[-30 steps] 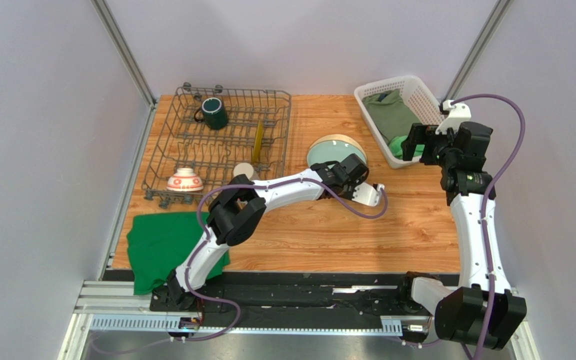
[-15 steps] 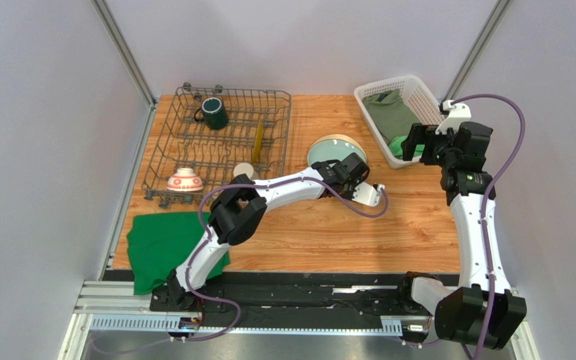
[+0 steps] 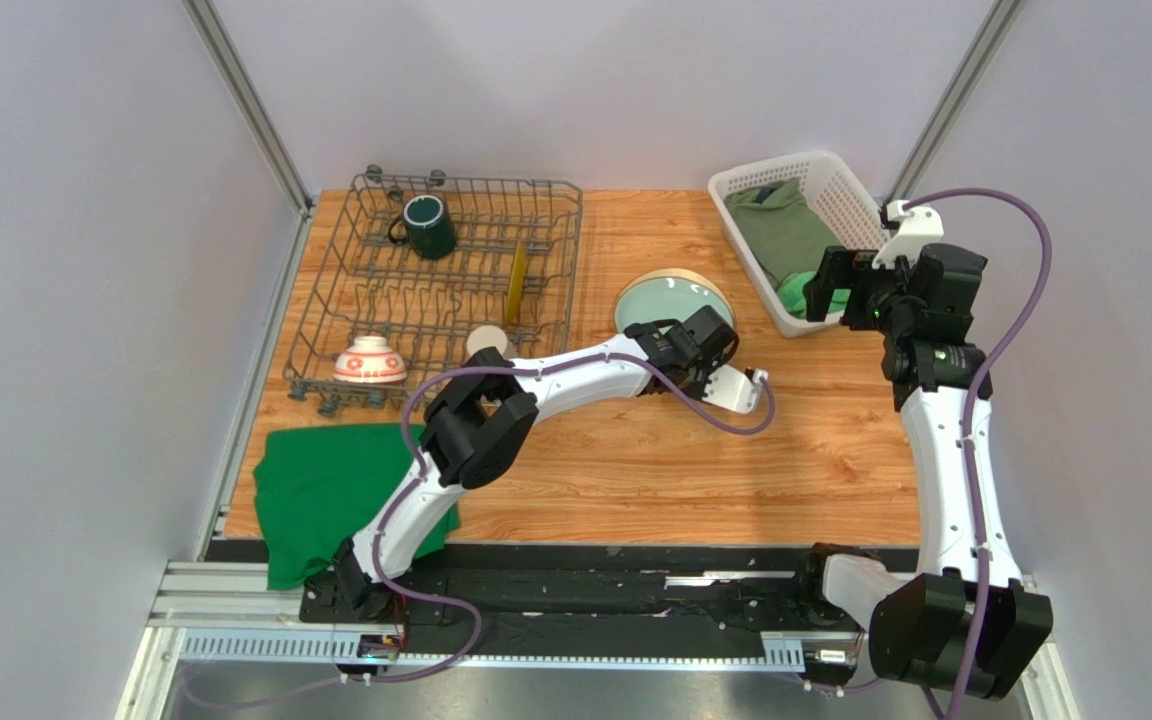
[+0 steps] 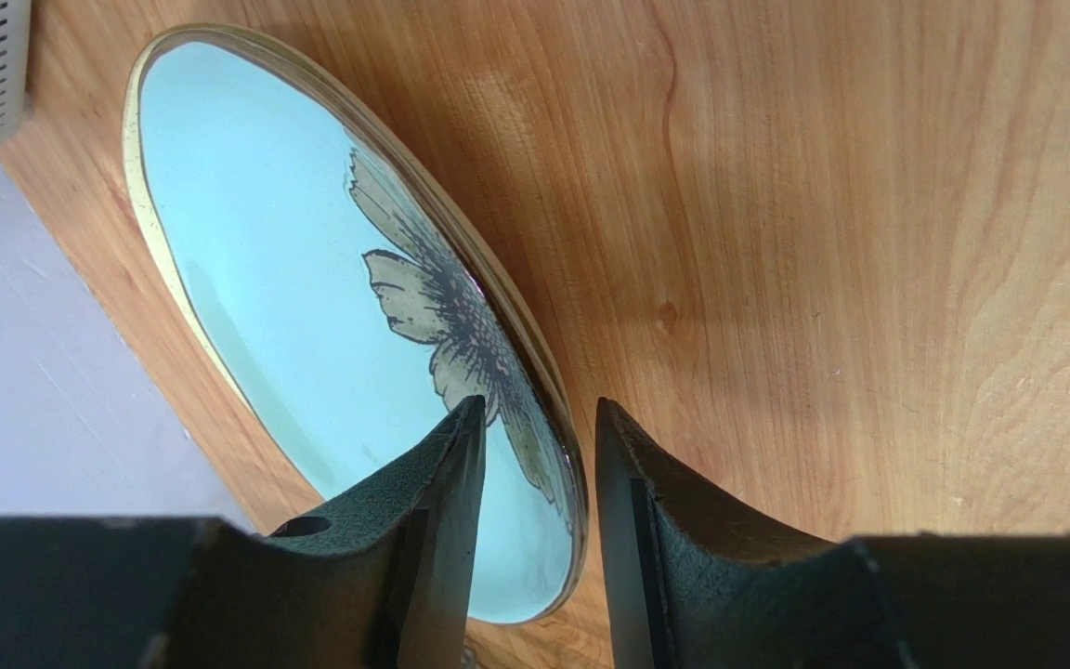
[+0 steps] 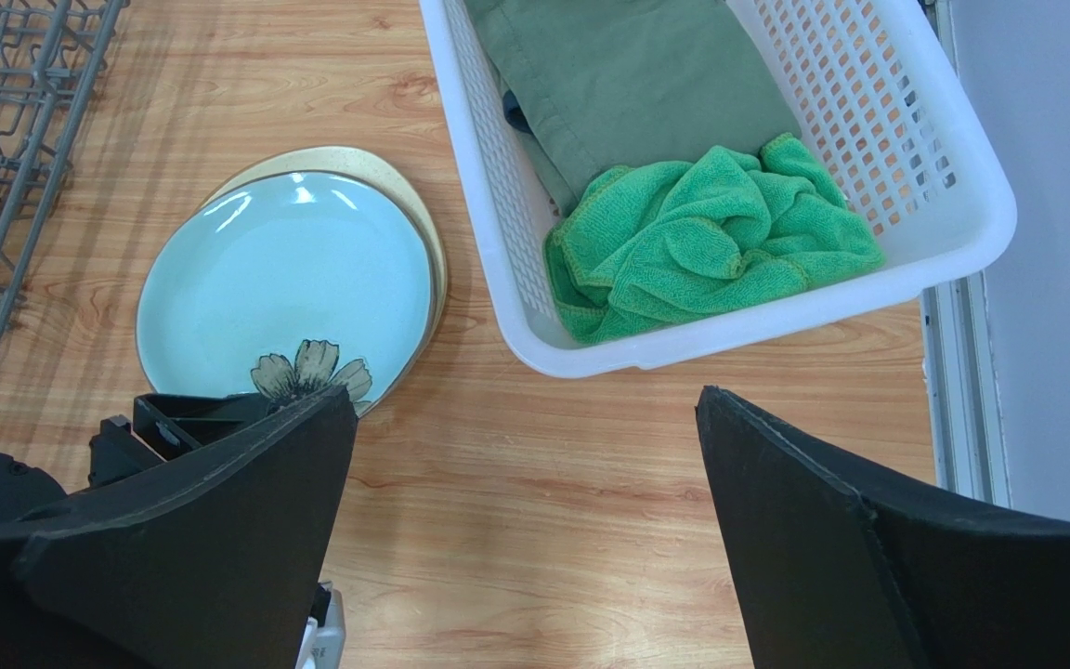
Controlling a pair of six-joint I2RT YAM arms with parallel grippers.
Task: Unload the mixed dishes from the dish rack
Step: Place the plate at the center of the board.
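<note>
The dark wire dish rack (image 3: 330, 278) stands at the back left. It holds a dark green mug (image 3: 428, 225), an upright yellow plate (image 3: 518, 281), a red-and-white bowl (image 3: 369, 360) and a beige cup (image 3: 488, 342). A pale teal plate (image 3: 665, 305) with a flower print lies on the table, on top of a cream dish (image 5: 408, 195). My left gripper (image 4: 541, 411) straddles the near rim of the teal plate (image 4: 290, 251): one finger over its face, one outside, a gap on each side. My right gripper (image 5: 527, 418) hangs wide open and holds nothing, above the table by the basket.
A white lattice basket (image 3: 785, 180) with green cloths (image 5: 708, 237) sits at the back right. A green cloth (image 3: 334, 488) lies at the front left, partly under the left arm. Grey walls close in both sides.
</note>
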